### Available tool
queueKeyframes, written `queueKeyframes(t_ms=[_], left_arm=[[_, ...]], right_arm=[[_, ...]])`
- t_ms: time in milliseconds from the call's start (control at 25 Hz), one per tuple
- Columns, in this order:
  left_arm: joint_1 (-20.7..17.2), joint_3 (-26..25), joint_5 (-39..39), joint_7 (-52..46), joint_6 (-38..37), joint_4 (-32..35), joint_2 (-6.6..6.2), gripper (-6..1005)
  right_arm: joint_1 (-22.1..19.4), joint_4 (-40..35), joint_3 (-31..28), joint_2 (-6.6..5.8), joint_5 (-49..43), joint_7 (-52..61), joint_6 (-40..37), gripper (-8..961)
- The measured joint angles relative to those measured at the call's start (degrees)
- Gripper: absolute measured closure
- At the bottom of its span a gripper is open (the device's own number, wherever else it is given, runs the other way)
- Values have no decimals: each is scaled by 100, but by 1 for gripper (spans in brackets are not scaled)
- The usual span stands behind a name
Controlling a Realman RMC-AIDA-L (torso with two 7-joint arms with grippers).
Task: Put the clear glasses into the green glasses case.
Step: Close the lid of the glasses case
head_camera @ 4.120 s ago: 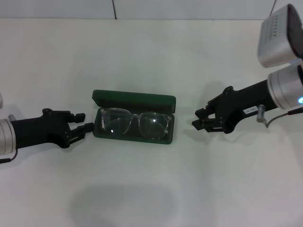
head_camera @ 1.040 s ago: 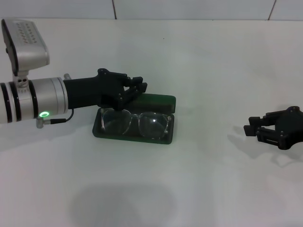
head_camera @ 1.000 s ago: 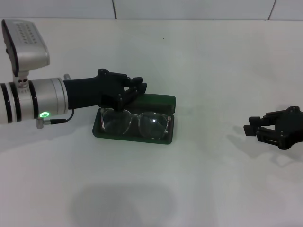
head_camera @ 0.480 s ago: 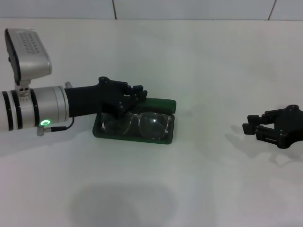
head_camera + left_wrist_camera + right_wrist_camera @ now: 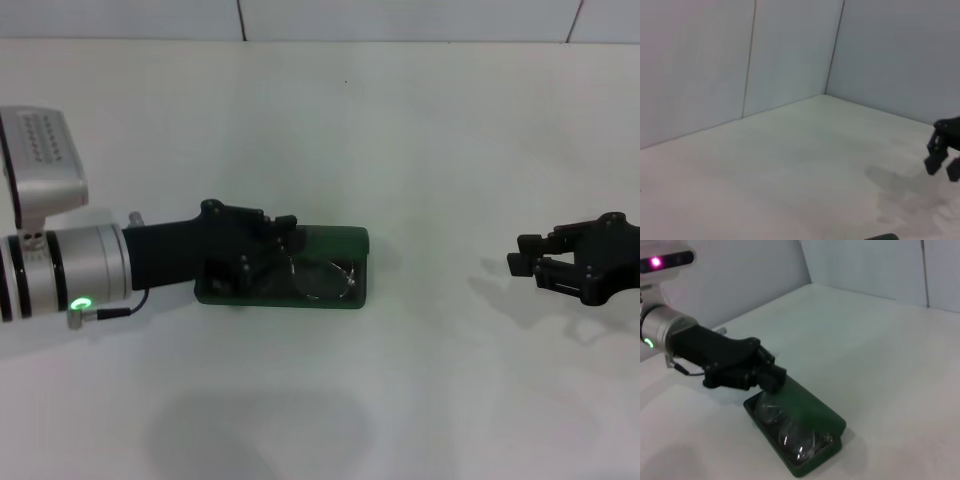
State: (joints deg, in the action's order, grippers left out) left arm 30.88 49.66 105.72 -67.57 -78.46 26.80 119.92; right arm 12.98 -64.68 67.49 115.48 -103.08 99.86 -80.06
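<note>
Head view, left edge: silver-and-black left arm reaches in from mid-left across the white worktop. Its black left claw sits at centre-left of the frame, over the left half of the dark green rectangular hard glasses case and against the lid. Whether its fingers are apart or together cannot be told here; they are dark against the dark case.

Case lies just left of frame centre, long side running left-right. Lid is tipped far down over the tray but not flat: a gap shows along the front. In the right wrist view the lid slopes over the tray with the claw on its far end.

The pair of fully transparent thick-framed plastic glasses lies inside the case tray; one lens visible through the front gap, the other hidden by the claw. Right wrist view shows both lenses under the lid.

Right edge, mid-height: black right claw hovers low above the worktop, well apart from the case, fingers spread, holding nothing. It also appears at the right edge of the left wrist view.
</note>
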Motion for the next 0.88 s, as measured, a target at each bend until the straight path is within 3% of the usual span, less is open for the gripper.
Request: queueKeyframes(t_ms=[560, 880], left_arm=[[-65, 226, -5, 222, -19, -423, 26, 823], [-126, 220, -267, 165, -817, -158, -14, 822]], right_arm=[[34, 0, 0, 0, 5, -3, -52, 611], [6, 0, 0, -8, 49, -16, -207, 606]])
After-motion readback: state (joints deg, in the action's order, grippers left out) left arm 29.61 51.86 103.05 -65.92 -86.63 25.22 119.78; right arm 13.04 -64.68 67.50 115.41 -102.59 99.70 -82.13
